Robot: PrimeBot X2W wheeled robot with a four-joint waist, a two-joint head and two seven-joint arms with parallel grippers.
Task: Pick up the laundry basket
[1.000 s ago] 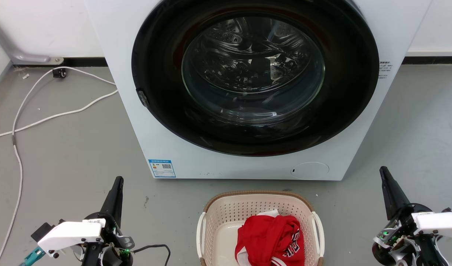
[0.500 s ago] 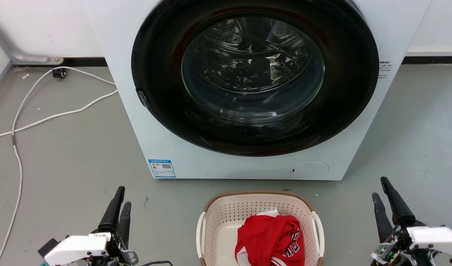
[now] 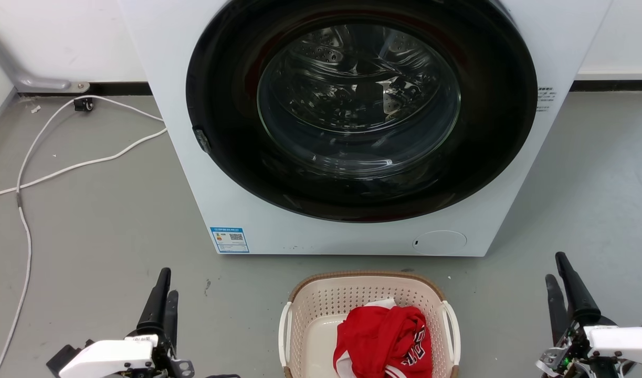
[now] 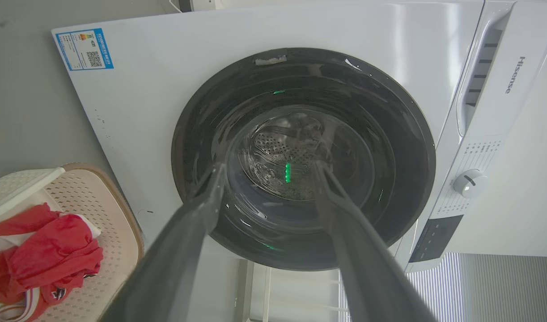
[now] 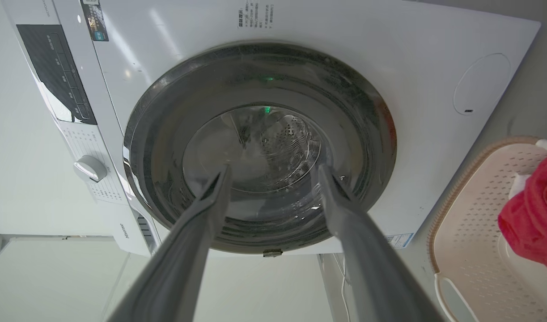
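Here the laundry basket [image 3: 321, 302] sits on the grey floor [image 3: 100, 220] just in front of the washer [image 3: 237, 173], with a red garment [image 3: 383, 336] bunched inside it. The left end effector [image 3: 167, 286] hovers well to the basket's left, fingers parted and holding nothing. The right end effector [image 3: 555, 269] hangs well to its right, likewise spread and empty, both apart from the white handles [image 3: 284, 331].

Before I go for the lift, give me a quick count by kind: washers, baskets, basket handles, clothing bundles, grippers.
Washer: 1
Laundry basket: 1
White basket handles: 2, one on each side
Red clothing bundle: 1, lying in the basket; I cannot tell how many pieces it holds
Grippers: 2, left gripper and right gripper, both open
Total: 7
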